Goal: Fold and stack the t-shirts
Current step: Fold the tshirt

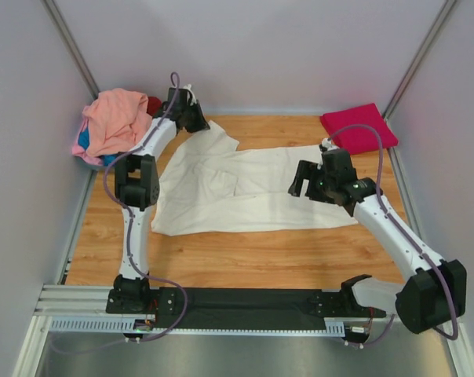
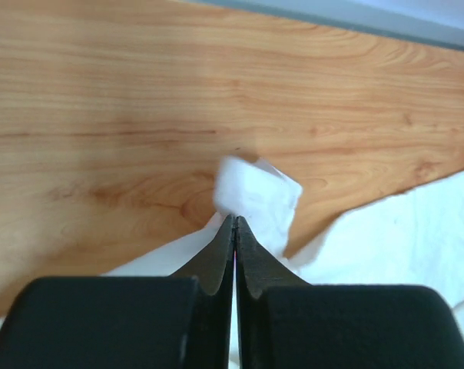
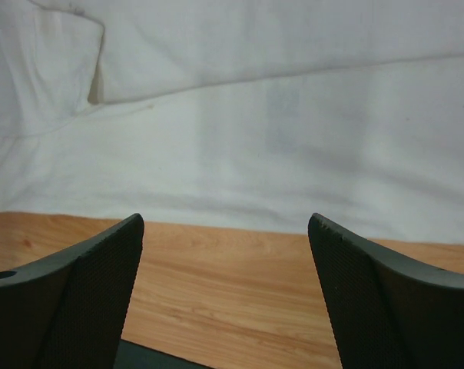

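The cream-white t-shirt (image 1: 253,192) lies spread across the middle of the wooden table. My left gripper (image 1: 196,119) is shut on a corner of it at the back left; in the left wrist view the pinched cloth (image 2: 255,200) sticks out past the closed fingertips. My right gripper (image 1: 302,182) is open and empty over the shirt's right part; in the right wrist view the shirt (image 3: 255,115) fills the upper half. A folded magenta t-shirt (image 1: 359,128) lies at the back right. A pile at the back left holds the salmon-pink t-shirt (image 1: 115,118), the blue one (image 1: 84,141) and the red one (image 1: 154,104).
Grey walls enclose the table on three sides. The pile of shirts sits in the back left corner against the wall. A black and metal rail (image 1: 245,302) with the arm bases runs along the near edge. Bare wood (image 1: 245,255) shows in front of the cream-white shirt.
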